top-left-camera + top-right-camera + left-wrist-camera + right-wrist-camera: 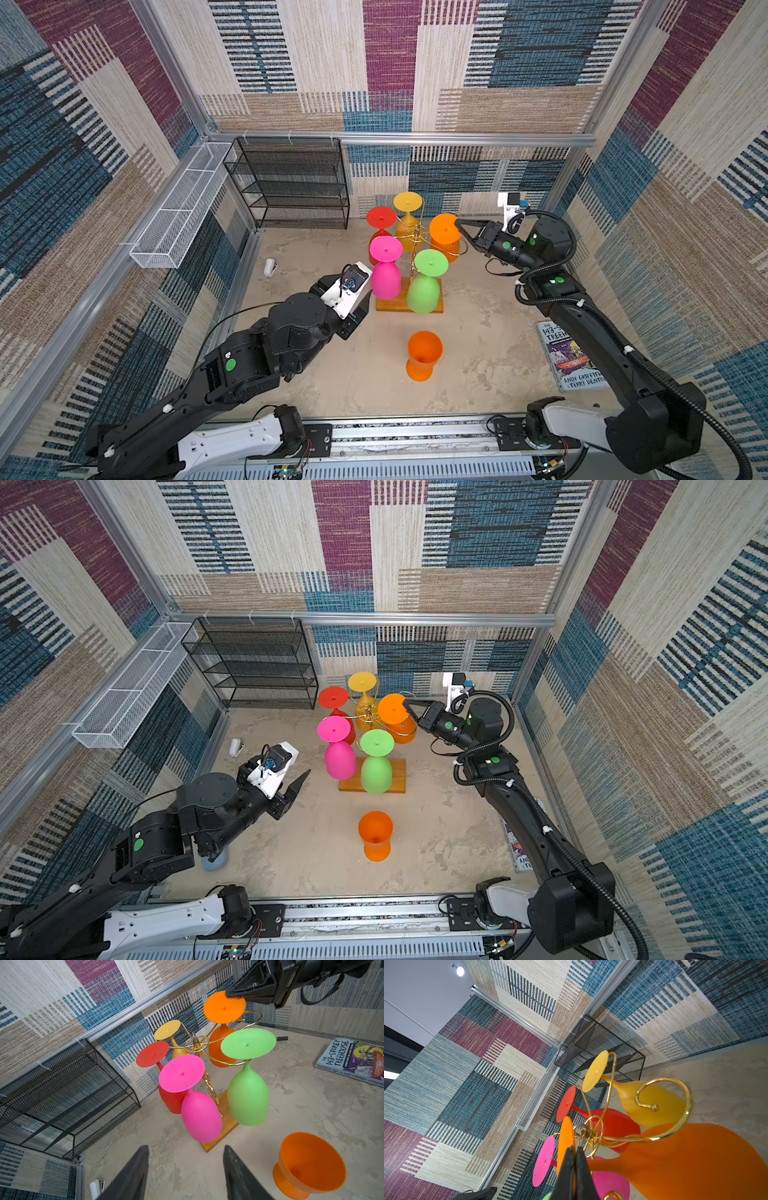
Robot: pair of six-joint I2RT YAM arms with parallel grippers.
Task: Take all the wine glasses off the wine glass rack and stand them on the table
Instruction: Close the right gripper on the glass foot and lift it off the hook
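Rack: The wine glass rack (386, 305), thin gold wire on a wooden base, stands mid-table toward the far side. Five coloured glasses hang from it, bowls down.
Task glass: The orange wine glass (444, 228) hangs on the rack's right side, with its flat round foot on top, its stem in a gold scroll and its bowl below.
Neighbours: The yellow glass (408, 201) hangs just left and farther back, and the green glass (423, 291) hangs nearer.
On the table: An upright orange glass (424, 353) stands nearer than the rack and apart from it.
Right gripper: The right gripper (574, 1150) reaches in from the right. Its fingers are pressed together on the right rim of the orange foot, in what looks like a thin edge pinch.
Left gripper: The left gripper (186, 1148) hovers with its fingers apart and holds nothing. It is near and left of the pink glass (385, 274), not touching it.
Handling: The glass looks matte and opaque, probably plastic, so it is likely light and not brittle. The thin foot may slip or flex in a pinch, and the bowl may swing.
Where to hold: The foot rim is the exposed part. The stem just under it would be firmer, though wire crowds it.
Glass relative to gripper: The foot sits at the fingertips, and the stem and bowl hang left of them and below. Which way the scroll opens cannot be told.
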